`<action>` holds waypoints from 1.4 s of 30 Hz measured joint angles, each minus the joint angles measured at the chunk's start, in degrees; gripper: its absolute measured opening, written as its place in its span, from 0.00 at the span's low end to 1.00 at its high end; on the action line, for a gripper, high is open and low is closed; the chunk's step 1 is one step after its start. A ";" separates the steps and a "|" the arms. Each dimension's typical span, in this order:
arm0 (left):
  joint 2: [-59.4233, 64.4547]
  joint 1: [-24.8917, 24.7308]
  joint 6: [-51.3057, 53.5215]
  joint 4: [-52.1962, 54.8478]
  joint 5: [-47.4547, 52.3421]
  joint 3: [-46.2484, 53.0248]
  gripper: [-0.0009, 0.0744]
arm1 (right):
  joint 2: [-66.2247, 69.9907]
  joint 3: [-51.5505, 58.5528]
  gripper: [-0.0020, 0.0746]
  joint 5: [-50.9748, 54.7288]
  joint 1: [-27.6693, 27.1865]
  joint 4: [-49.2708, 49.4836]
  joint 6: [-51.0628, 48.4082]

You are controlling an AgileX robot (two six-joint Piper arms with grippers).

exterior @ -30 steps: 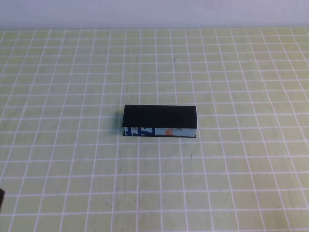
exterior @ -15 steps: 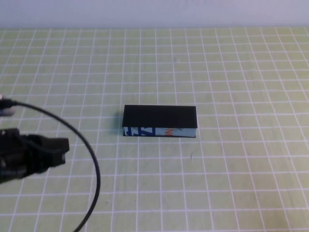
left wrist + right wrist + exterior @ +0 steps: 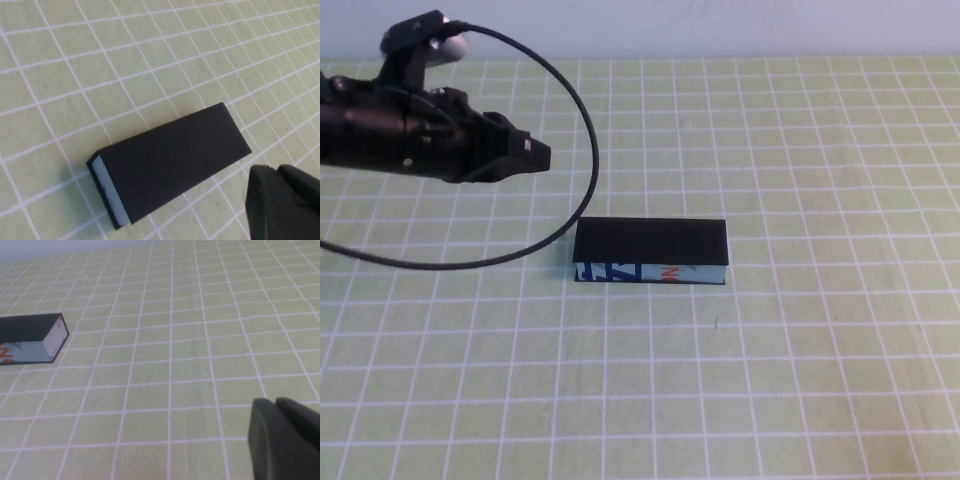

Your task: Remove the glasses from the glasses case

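1. Glasses case (image 3: 651, 252) found lying flat at the centre of the gridded surface (image 3: 820, 350), lid down and closed; printed blue strip facing the near side.
2. Glasses not seen anywhere; judged to be inside the closed case.
3. Left tool (image 3: 535, 157) noted hovering above the surface, far and left of the case, well apart from it, tips pointed toward it. Jaws appeared drawn together, nothing held.
4. Right tool (image 3: 285, 440) absent from the high view; seen only from its own wrist camera, low over bare surface, well to the right of the case. Jaws together, empty.
5. Task judged barely started: lid not yet lifted.
6. Risks noted:
   - Case light and unrestrained; likely to slide or spin if the lid is pried from one side with no second tool bracing it.
   - Closed jaws may skid off the smooth black lid rather than catch its edge.
   - Trailing cable (image 3: 582, 120) of the left arm may brush the case during descent.
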 joint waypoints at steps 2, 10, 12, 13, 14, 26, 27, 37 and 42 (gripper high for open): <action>3.71 0.00 0.00 0.00 1.82 -3.23 0.01 | 0.00 0.00 0.00 0.00 0.00 0.00 0.00; 17.14 0.00 0.26 0.00 9.09 -15.70 0.01 | 0.00 0.00 0.00 0.00 0.00 0.00 0.00; 20.68 0.00 0.26 0.00 10.19 -18.90 0.01 | 0.00 0.00 0.00 -0.12 0.00 0.33 0.00; 22.37 0.00 0.14 0.10 10.66 -20.73 0.01 | 0.00 0.00 0.00 -0.63 0.00 1.58 0.00; 23.71 0.00 0.13 0.10 11.06 -22.17 0.01 | 0.00 0.00 0.00 -1.21 0.00 3.13 0.00; 40.23 -3.44 -1.93 0.46 14.55 -41.05 0.01 | 0.00 0.00 0.00 -13.74 0.00 32.29 -0.22; 41.47 -3.60 -2.46 0.75 14.69 -42.18 0.01 | 0.00 0.00 0.00 -12.66 -0.05 33.31 -0.22; 48.44 -3.73 -6.13 5.89 15.60 -48.21 0.01 | 17.16 -13.92 0.00 11.37 -0.05 34.11 -3.59; 49.81 -3.73 -6.40 6.55 15.72 -48.35 0.01 | 32.62 -24.23 0.00 19.77 -0.05 33.01 -12.24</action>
